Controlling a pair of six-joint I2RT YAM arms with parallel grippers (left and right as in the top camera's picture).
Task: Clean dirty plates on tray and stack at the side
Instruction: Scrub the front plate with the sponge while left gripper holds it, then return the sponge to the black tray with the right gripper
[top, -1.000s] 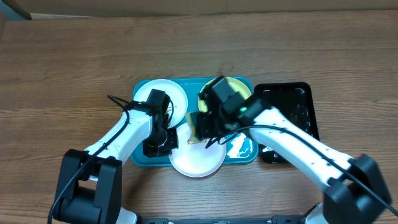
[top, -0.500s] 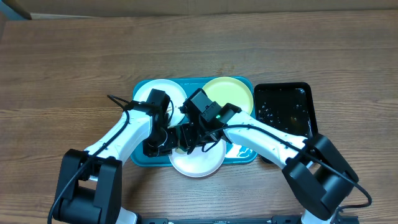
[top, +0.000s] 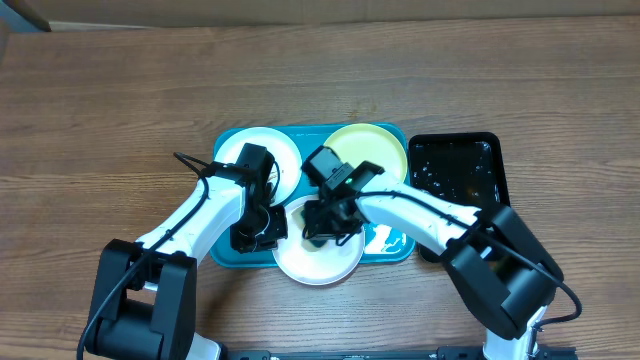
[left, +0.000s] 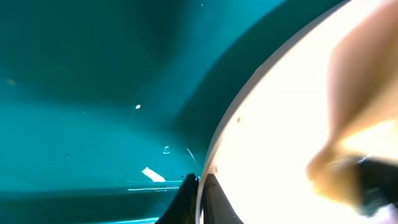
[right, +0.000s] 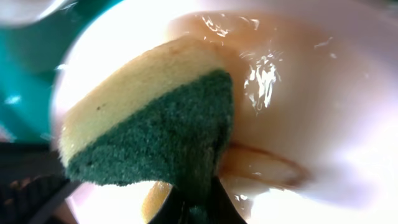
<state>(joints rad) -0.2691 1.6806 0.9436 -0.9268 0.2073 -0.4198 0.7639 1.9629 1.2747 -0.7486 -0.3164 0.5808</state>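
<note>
On the teal tray (top: 226, 252) lie a white plate (top: 268, 158) at the back left and a pale yellow-green plate (top: 370, 152) at the back right. A third white plate (top: 318, 262) overhangs the tray's front edge. My left gripper (top: 262, 232) is shut on this plate's left rim (left: 214, 155), one finger on each side of it. My right gripper (top: 322, 228) is shut on a yellow-and-green sponge (right: 149, 124), which is pressed down into the same plate. A wet brown smear (right: 264, 168) shows beside the sponge.
A narrow black tray (top: 460, 180), wet and glossy, stands right of the teal tray. Bare wooden table (top: 110, 120) surrounds both trays. Both arms cross over the front half of the teal tray.
My right gripper has come forward from the yellow-green plate with the sponge, swept left, then settled over the front white plate. The left gripper has stayed on the rim.
</note>
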